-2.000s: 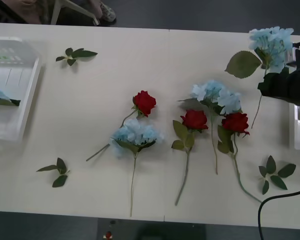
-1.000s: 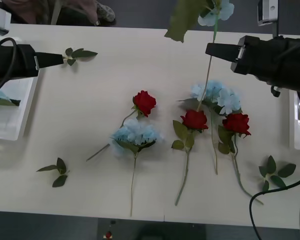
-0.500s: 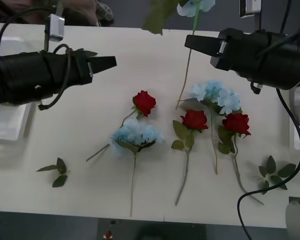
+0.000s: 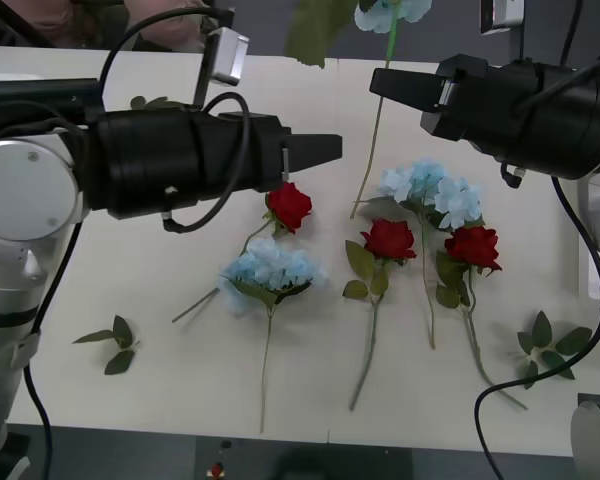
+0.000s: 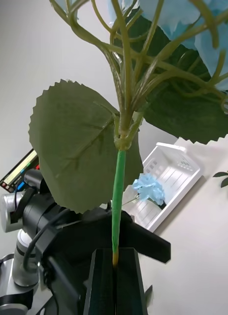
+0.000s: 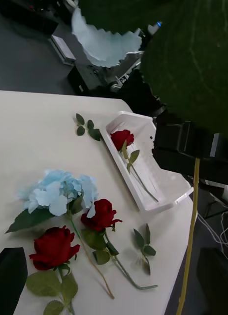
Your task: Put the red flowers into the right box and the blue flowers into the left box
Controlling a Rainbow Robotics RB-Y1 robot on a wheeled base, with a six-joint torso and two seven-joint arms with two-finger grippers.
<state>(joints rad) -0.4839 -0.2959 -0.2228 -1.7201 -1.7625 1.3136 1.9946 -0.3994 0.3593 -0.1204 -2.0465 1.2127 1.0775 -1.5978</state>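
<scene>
My right gripper [image 4: 375,85] [image 5: 114,258] is shut on the stem of a blue flower [image 4: 378,110] [image 5: 117,197], held upright above the table's far side, its head at the top edge. My left gripper [image 4: 335,150] [image 6: 113,266] is open just left of the hanging stem [image 6: 190,236]. Red flowers [image 4: 289,205] [image 4: 389,240] [image 4: 471,245] and two blue flowers [image 4: 270,268] [image 4: 432,192] lie mid-table. The right box [image 6: 160,179] holds one red flower [image 6: 121,139]. The left box [image 5: 175,170] holds a blue flower [image 5: 149,189].
Loose leaf sprigs lie at the front left [image 4: 110,343] and front right [image 4: 552,350] of the table, and one near the right box [image 6: 87,127]. My left arm [image 4: 170,160] spans the table's left half. Cables hang off both arms.
My right arm lifted the blue flower from the far right and now holds it still. My left arm has swung rightwards across the table until its fingertips are close to the stem.
</scene>
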